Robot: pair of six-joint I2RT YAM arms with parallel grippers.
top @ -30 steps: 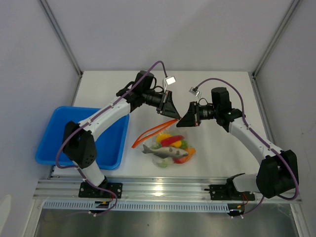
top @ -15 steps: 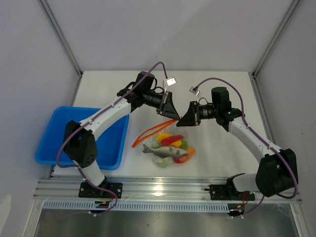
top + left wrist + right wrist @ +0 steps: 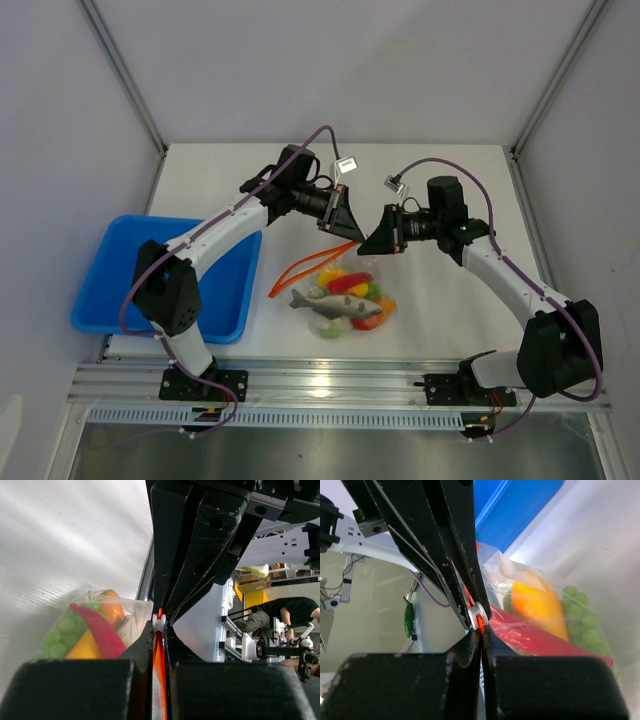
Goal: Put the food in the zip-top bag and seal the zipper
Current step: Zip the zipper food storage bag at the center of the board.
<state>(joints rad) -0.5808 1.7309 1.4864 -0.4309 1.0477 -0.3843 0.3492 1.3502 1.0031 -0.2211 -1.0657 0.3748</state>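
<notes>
Food (image 3: 347,286) of many colours lies inside the zip-top bag (image 3: 384,308) in the top view, near the middle of the surface (image 3: 440,180). The grey fish (image 3: 328,305) lies along its near side, but whether it is fully inside I cannot tell. The blue tray (image 3: 105,290) stands well apart on the left. The zipper (image 3: 305,267) runs as a red strip from the bag's left corner toward the far right. Its two sides look parted, so the mouth is not yet sealed. The left end effector (image 3: 341,224) and the right end effector (image 3: 377,239) meet at the far right end of this strip.

From the left wrist, the left end effector (image 3: 159,630) is closed tight, its fingers pinching the red zipper just beside a small white slider (image 3: 158,622). The bag with the food is to the left of the fingers.

From the right wrist, the right end effector (image 3: 481,634) is also fully closed on the zipper, touching the same white slider (image 3: 478,612). Here the bag is to the right, and the blue tray shows behind it.

I judge that the filling step is finished, or nearly, and that the sealing step is in hand. The next move probably calls for one end effector to hold the end of the strip firmly while the other draws the slider along the mouth toward the left corner — with the strip kept tight, so both sides press together and the thin bag does not fold.
</notes>
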